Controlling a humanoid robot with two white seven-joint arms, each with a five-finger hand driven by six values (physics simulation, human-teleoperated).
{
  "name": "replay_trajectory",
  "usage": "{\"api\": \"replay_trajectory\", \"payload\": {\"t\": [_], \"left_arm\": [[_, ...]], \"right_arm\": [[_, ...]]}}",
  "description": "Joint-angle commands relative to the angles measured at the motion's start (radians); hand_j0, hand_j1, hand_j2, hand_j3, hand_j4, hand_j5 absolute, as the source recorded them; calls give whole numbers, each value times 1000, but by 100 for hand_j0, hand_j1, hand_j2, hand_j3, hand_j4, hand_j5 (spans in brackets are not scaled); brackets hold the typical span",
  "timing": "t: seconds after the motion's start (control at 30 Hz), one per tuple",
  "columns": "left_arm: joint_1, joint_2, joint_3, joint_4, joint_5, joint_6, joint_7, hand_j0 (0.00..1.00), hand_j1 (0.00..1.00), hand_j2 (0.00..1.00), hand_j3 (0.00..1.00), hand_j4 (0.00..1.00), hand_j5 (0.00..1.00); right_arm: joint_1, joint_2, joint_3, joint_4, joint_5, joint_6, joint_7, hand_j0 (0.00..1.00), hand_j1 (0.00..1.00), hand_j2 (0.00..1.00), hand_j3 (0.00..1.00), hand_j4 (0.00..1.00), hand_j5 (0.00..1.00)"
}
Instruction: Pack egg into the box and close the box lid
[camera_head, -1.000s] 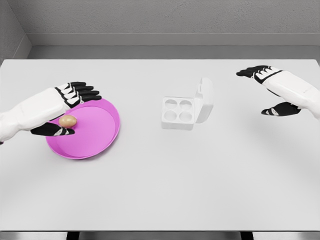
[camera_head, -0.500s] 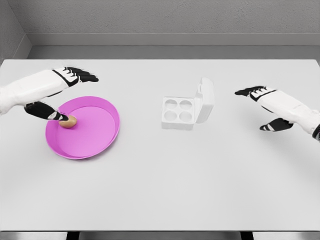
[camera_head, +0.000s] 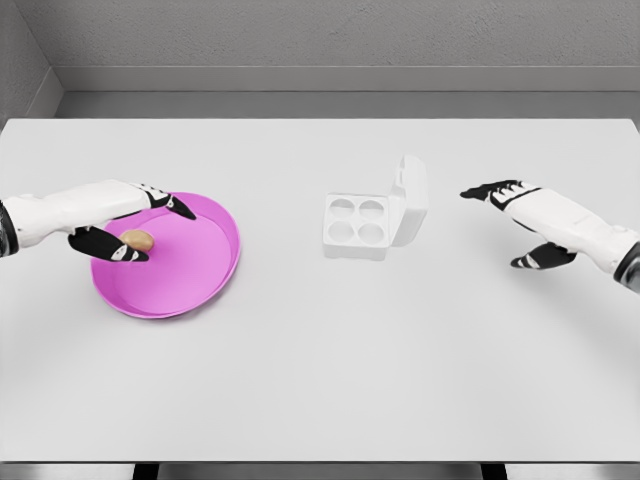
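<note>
Left robot hand (camera_head: 125, 222) open around egg (camera_head: 137, 240) in pink plate (camera_head: 200, 270) near desk (camera_head: 320, 380) left edge, grip unclear; right robot hand (camera_head: 525, 222) open, empty, beside open box (camera_head: 358, 226).

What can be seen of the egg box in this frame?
The egg box is small and white, looking like moulded foam or plastic. Its tray has four round cups in a two-by-two grid, all empty. The hinged lid stands open, raised nearly upright along the tray's right side. It sits on the white table near the middle, right of the pink plate. Nothing touches it; the right hand hovers apart, further right.
</note>
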Motion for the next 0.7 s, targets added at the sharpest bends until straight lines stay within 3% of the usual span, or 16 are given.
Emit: {"api": "replay_trajectory", "payload": {"t": [0.0, 0.67], "left_arm": [[0, -24, -1, 33, -40, 7, -1, 77, 77, 77, 77, 77, 77], [26, -81, 6, 124, -152, 13, 2, 78, 78, 78, 78, 78, 78]], "right_arm": [[0, 9, 0, 1, -3, 0, -1, 100, 100, 100, 100, 100, 100], [-78, 48, 65, 84, -2, 0, 1, 100, 100, 100, 100, 100, 100]]}}
